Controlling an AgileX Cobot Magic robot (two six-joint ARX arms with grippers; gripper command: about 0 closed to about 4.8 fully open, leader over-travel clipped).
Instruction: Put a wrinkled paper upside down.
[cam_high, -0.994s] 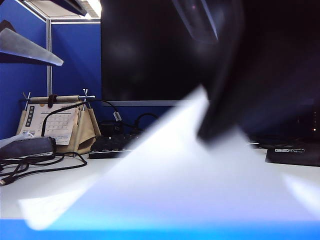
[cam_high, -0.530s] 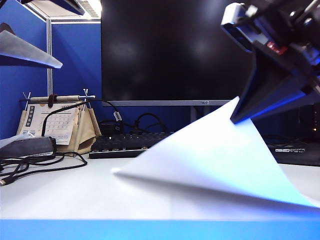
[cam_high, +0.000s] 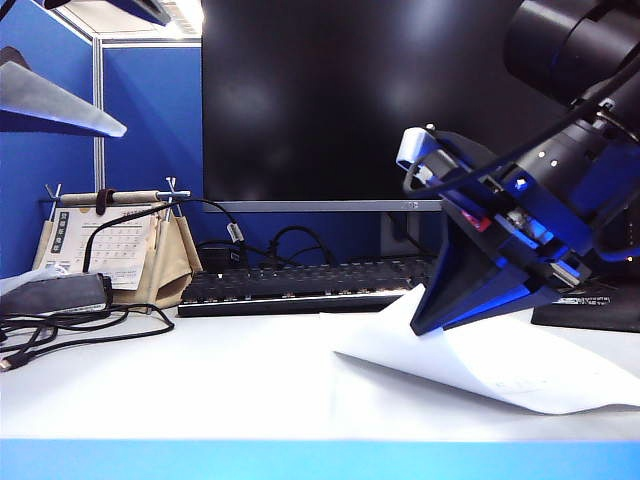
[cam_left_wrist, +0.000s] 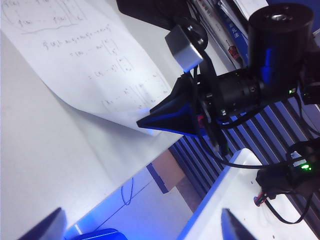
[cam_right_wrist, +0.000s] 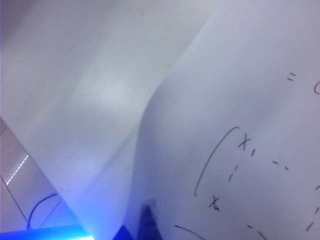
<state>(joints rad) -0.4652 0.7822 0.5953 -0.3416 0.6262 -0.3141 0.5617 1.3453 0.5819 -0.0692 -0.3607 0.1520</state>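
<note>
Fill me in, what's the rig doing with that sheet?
The right claw is shut on a corner of the wrinkled paper, holding that corner up off the white table while the rest of the sheet lies flat. The handwritten side faces up. The left claw is open and hangs above the table, touching nothing. A keyboard and a desk calendar sit behind.

wall: blue fabric partition panels (cam_high: 150, 120) with a grey metal post | table: smooth white table (cam_high: 200, 375) with a blue front edge | rear: large black monitor screen (cam_high: 330, 100) | light: ceiling lamp (cam_high: 188, 12) glowing overhead
</note>
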